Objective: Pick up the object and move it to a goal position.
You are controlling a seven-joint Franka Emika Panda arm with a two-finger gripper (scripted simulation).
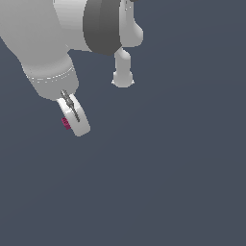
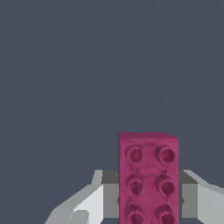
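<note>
wrist view: magenta brick (image 2: 148, 179) sits clamped between the claw (image 2: 146, 199) fingers.

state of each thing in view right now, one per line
pink brick: studs facing the wrist camera, sitting between the two fingers; mostly hidden behind the hand in the exterior view
hand: fingers on either side of the brick, apparently shut on it; actual contact not clearly visible
arm: reaching in from the exterior view's upper left
</note>
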